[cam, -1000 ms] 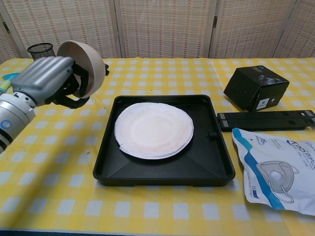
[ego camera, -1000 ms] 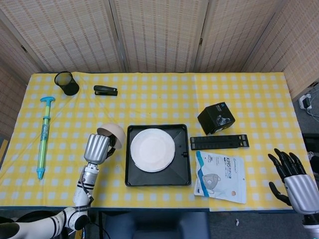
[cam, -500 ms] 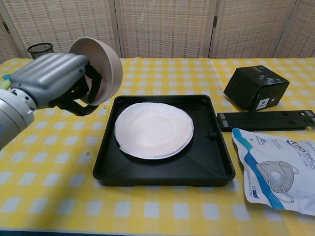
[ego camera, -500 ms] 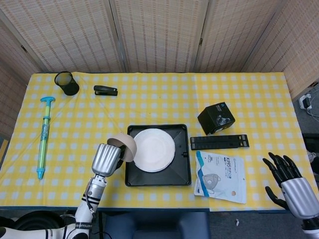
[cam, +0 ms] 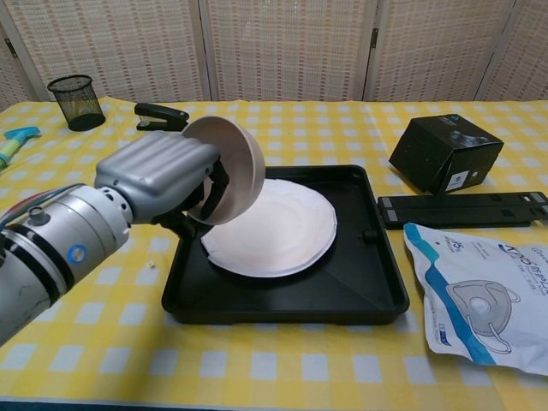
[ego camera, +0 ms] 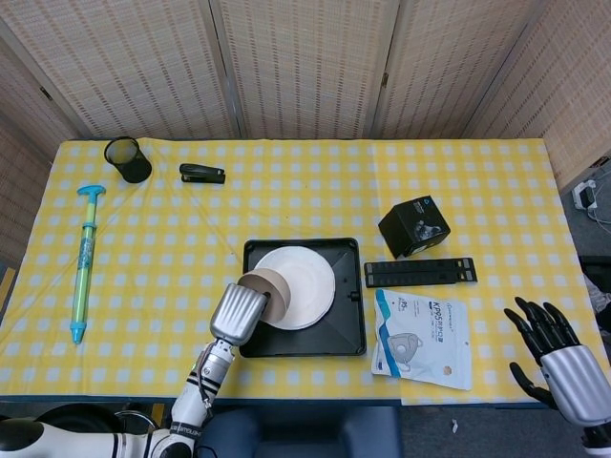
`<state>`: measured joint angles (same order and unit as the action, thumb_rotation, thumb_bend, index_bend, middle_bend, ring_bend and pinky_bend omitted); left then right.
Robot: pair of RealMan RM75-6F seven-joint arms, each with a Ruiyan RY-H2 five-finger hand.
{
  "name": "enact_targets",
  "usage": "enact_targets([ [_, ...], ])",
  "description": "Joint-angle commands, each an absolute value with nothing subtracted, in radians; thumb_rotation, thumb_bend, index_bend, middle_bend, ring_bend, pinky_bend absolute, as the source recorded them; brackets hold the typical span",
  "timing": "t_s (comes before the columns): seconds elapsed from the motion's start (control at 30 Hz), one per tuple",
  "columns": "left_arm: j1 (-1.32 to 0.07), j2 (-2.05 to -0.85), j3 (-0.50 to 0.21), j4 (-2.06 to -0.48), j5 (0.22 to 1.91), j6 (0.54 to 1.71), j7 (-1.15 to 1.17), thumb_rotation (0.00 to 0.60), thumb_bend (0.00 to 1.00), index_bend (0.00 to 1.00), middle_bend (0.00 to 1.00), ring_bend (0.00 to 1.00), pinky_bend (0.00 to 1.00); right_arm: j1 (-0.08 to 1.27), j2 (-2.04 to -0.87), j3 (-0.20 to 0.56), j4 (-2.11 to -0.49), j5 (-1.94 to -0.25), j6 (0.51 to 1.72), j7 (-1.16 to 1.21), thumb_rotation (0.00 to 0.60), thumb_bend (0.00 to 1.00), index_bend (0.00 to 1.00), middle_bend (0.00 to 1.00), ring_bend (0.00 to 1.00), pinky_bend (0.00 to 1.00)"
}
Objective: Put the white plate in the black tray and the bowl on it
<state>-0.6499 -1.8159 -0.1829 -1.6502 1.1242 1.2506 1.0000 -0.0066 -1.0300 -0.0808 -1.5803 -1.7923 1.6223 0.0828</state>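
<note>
The left robot hand [cam: 163, 175] grips the bowl [cam: 233, 167], held tilted on its side above the left edge of the white plate [cam: 278, 227]. The right robot hand [ego camera: 563, 355] hangs off the near right corner of the desk [cam: 282, 120], fingers spread, holding nothing.

Step one is complete: the white plate lies flat inside the black tray [cam: 342, 287]. Step two is in progress: the bowl is over the plate but is not yet upright or set down. Remaining, by judgement: level the bowl, lower it onto the plate centre, release.
</note>
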Motion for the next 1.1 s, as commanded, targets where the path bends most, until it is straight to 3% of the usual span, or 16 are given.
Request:
enact_targets([
  [0.03, -0.681, -1.837, -0.206, -1.614, 1.067, 1.204, 0.994, 0.6, 0.48, 0.72, 1.0, 1.0, 1.0, -0.005, -1.031, -0.077, -1.584, -1.784, 1.616, 0.078, 0.6, 0.42, 0.0, 0.0, 0.0, 0.0],
  [0.47, -0.806, -1.877, -0.286, -1.38, 0.92, 1.041, 0.934, 0.6, 0.48, 0.73, 1.0, 1.0, 1.0, 0.011, -1.027, -0.051, -1.598, -1.702, 1.564, 0.079, 0.6, 0.42, 0.0, 0.0, 0.0, 0.0],
  [1.1, -0.849, -1.937, -0.209, -1.344, 0.947, 1.064, 0.917, 0.6, 0.48, 0.73, 1.0, 1.0, 1.0, 0.006, -1.018, -0.056, -1.598, -1.71, 1.573, 0.096, 0.6, 0.42, 0.0, 0.0, 0.0, 0.0],
])
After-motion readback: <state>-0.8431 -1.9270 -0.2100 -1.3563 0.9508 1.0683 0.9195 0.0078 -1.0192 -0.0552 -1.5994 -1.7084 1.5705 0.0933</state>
